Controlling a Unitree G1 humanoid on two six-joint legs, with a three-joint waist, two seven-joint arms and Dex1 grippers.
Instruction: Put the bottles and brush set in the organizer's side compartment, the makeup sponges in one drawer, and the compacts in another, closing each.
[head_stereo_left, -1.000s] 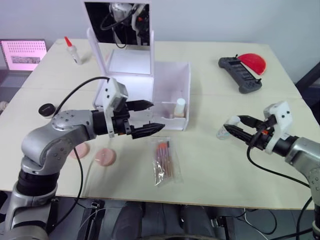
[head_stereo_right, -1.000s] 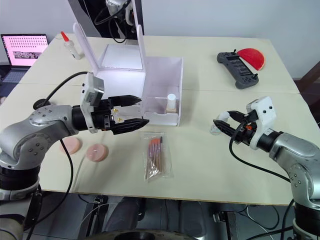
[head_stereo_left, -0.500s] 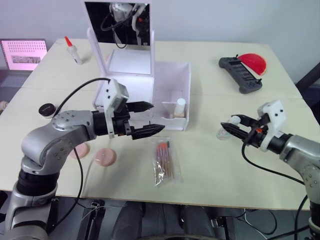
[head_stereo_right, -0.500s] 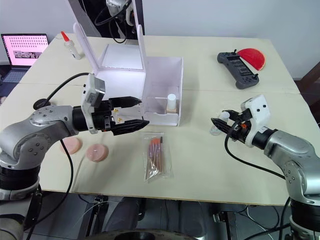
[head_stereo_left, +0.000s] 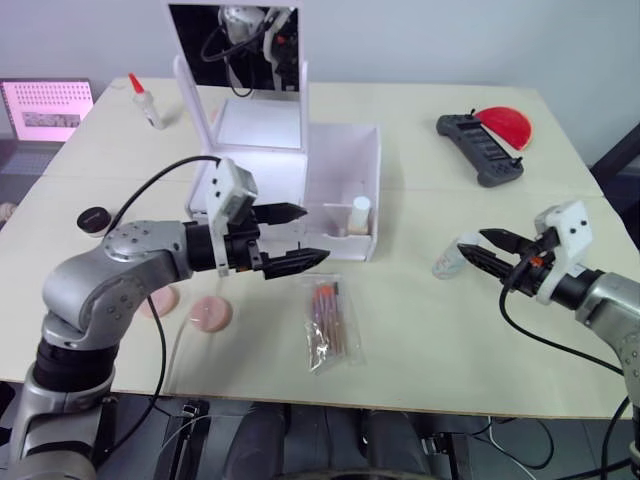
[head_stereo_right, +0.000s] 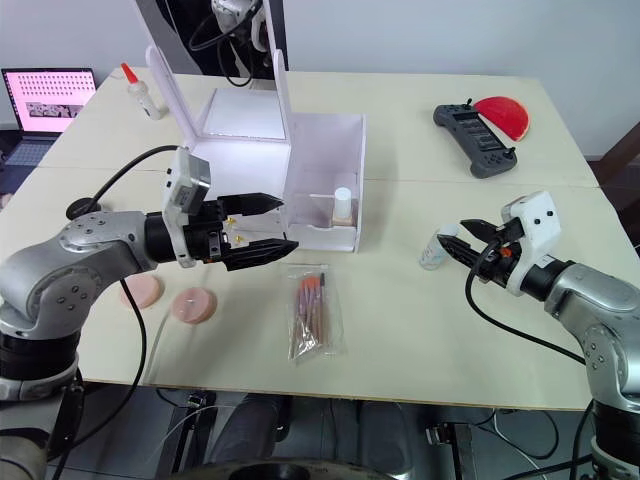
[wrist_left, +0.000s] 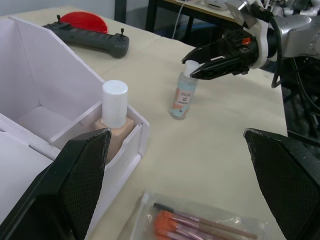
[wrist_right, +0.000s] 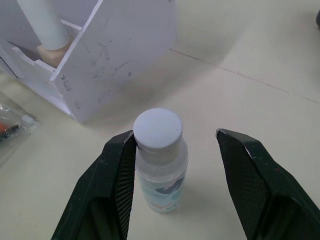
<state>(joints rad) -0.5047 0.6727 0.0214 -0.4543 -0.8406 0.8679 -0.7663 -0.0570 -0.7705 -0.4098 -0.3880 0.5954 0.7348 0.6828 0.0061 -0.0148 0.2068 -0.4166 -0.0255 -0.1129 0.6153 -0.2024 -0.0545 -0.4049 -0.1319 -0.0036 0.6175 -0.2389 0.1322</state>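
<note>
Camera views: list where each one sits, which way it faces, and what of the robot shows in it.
Left and right eye views: on the head, looking forward and down at the table; both arms show.
Left wrist view: looks along the open left gripper toward the foundation bottle, clear bottle and right gripper.
Right wrist view: looks along its own fingers, open around the clear bottle.
Shared: the clear bottle, the organizer, the brush set.

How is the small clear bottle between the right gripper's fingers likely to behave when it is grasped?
The small clear bottle stands upright on a narrow base, so an off-centre push from one of the fingers could probably tip it. Its smooth round wall may slip or roll. It looks like thin plastic, likely light.
</note>
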